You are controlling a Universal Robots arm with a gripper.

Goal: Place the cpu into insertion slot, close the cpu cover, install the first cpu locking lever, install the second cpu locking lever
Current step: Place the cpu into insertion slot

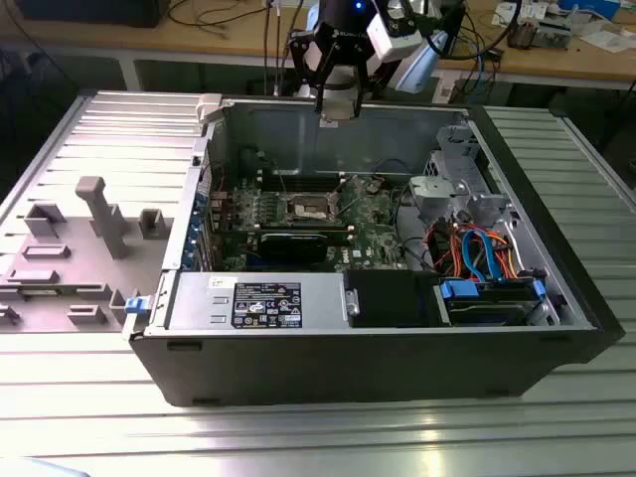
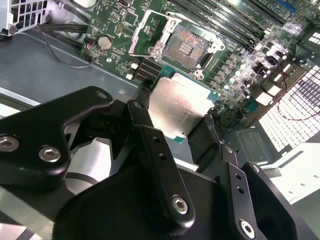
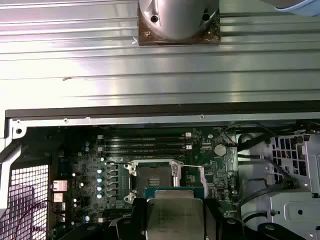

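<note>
Gripper [image 2: 176, 116]: pinching cpu [image 2: 177, 97] by its edges, over the board, clear of insertion slot [image 2: 187, 47]. Open PC case [image 1: 378, 368] on ribbed alu table [image 1: 298, 437]; wooden bench [image 1: 571, 62] w/ cables behind.

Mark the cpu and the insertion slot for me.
cpu [image 2: 182, 107]: second wrist view, middle of its metal top.
insertion slot [image 2: 187, 46]: second wrist view, middle of its contact field.
</note>
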